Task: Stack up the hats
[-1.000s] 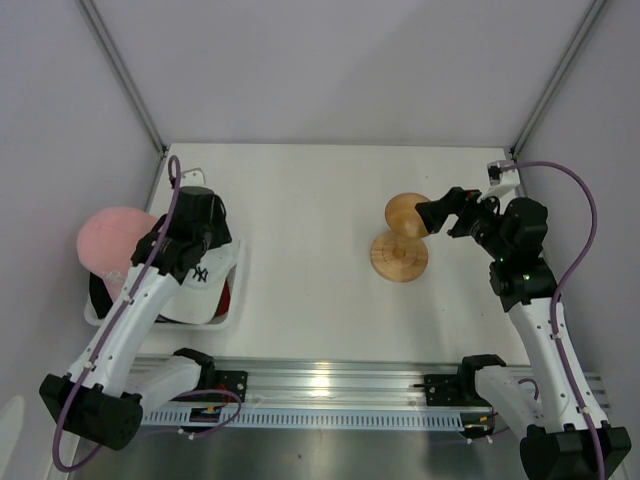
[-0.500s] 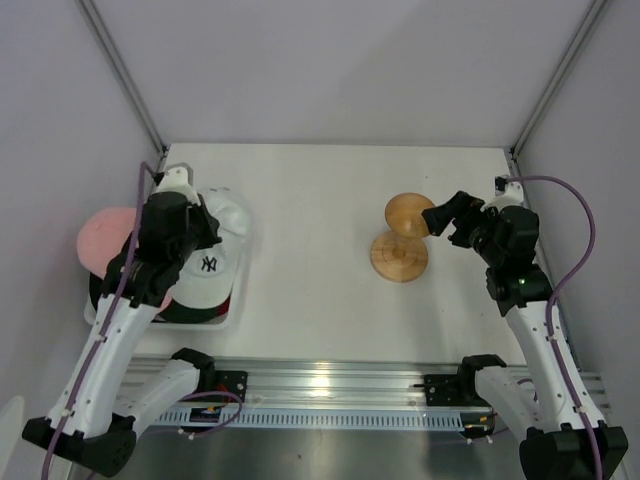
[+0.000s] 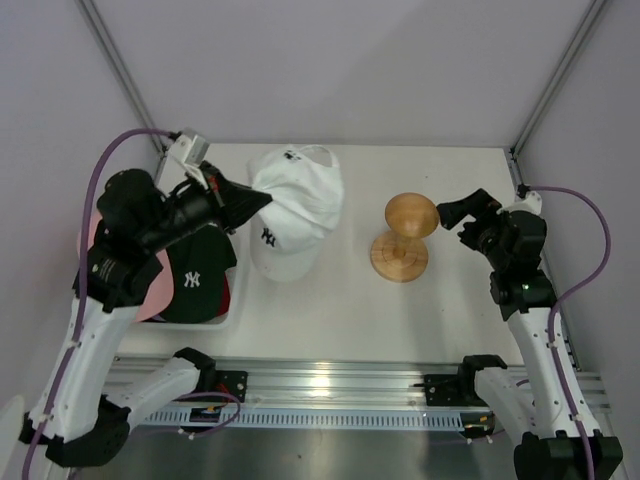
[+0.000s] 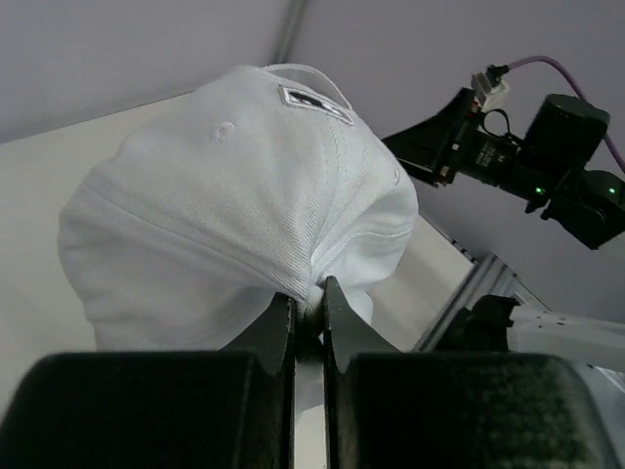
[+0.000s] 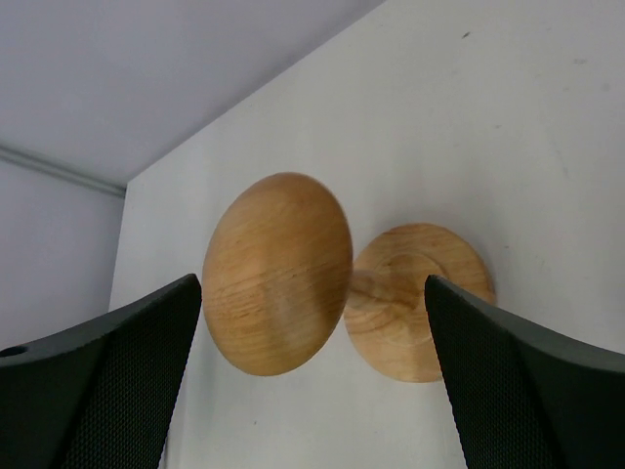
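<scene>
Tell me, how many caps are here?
4. A white cap hangs from the left tool; a black cap, a pink cap and a red cap sit piled in the basket at left. More may be hidden beneath.

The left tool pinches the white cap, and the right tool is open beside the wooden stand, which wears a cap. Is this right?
No. The wooden stand is bare, as the right wrist view shows. The left tool does pinch the white cap, and the right tool is open beside the stand.
</scene>
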### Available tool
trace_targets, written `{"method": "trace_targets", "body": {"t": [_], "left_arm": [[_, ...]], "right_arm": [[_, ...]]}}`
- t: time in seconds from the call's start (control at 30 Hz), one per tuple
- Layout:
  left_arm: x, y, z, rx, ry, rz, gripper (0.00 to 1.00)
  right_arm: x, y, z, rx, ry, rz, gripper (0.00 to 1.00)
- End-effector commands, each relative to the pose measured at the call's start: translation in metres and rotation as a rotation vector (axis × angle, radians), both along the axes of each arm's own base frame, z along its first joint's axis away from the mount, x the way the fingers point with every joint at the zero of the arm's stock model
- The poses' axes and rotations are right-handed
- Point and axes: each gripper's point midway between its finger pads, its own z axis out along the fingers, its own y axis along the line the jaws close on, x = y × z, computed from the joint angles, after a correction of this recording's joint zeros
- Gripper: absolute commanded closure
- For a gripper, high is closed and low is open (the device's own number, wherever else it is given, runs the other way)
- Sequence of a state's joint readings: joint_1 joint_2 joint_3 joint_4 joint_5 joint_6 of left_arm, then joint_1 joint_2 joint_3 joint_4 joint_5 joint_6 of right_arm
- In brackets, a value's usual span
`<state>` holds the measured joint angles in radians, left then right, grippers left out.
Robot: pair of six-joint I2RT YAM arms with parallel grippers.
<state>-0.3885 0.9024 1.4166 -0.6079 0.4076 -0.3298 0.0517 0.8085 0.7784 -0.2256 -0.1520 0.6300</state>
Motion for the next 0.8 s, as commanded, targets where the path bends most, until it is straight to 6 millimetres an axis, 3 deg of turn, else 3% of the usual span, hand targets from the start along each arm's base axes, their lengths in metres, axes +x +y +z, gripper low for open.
{"method": "trace_targets", "body": {"t": [0.0, 0.07, 0.1, 0.17, 0.2, 0.37, 0.43, 0.47, 0.5, 0.53, 0.57, 0.63, 0.77], "left_arm": [[0.003, -0.056, 0.026, -0.026, -0.085, -0.277, 0.99], [0.007, -0.077, 0.023, -0.015, -0.077, -0.337, 0.99], [0.02, -0.091, 0.01, 0.002, -0.043, -0.363, 0.99], [0.023, -0.109, 0.014, -0.002, -0.083, -0.42, 0.99], [0.027, -0.124, 0.005, 0.003, -0.077, -0.456, 0.99], [0.02, -0.173, 0.018, -0.035, -0.174, -0.652, 0.99], [0.032, -0.193, 0.0, -0.002, -0.145, -0.673, 0.99], [0.03, -0.2, 0.012, 0.002, -0.164, -0.68, 0.99], [0.035, -0.208, 0.006, 0.018, -0.147, -0.682, 0.99], [0.046, -0.222, -0.016, 0.047, -0.096, -0.692, 0.99], [0.045, -0.228, -0.001, 0.04, -0.107, -0.701, 0.99], [0.06, -0.246, -0.018, 0.058, -0.046, -0.7, 0.99], [0.089, -0.264, -0.044, 0.126, 0.023, -0.6, 0.99]], "right_arm": [[-0.003, -0.044, 0.04, -0.034, -0.043, -0.217, 0.0], [-0.012, -0.059, 0.05, -0.048, -0.066, -0.272, 0.01], [-0.015, -0.062, 0.053, -0.067, -0.081, -0.273, 0.01], [-0.022, -0.064, 0.06, -0.079, -0.106, -0.269, 0.0], [-0.028, -0.064, 0.065, -0.084, -0.128, -0.273, 0.01], [-0.043, -0.075, 0.059, -0.1, -0.067, -0.331, 0.0], [-0.046, -0.076, 0.066, -0.119, -0.056, -0.331, 0.01], [-0.048, -0.076, 0.062, -0.132, -0.035, -0.326, 0.0], [-0.05, -0.078, 0.063, -0.14, -0.032, -0.333, 0.01], [-0.052, -0.079, 0.064, -0.148, -0.038, -0.334, 0.0], [-0.053, -0.079, 0.065, -0.15, -0.044, -0.334, 0.01], [-0.057, -0.078, 0.067, -0.147, -0.058, -0.329, 0.01], [-0.06, -0.071, 0.069, -0.133, -0.073, -0.3, 0.01]]}}
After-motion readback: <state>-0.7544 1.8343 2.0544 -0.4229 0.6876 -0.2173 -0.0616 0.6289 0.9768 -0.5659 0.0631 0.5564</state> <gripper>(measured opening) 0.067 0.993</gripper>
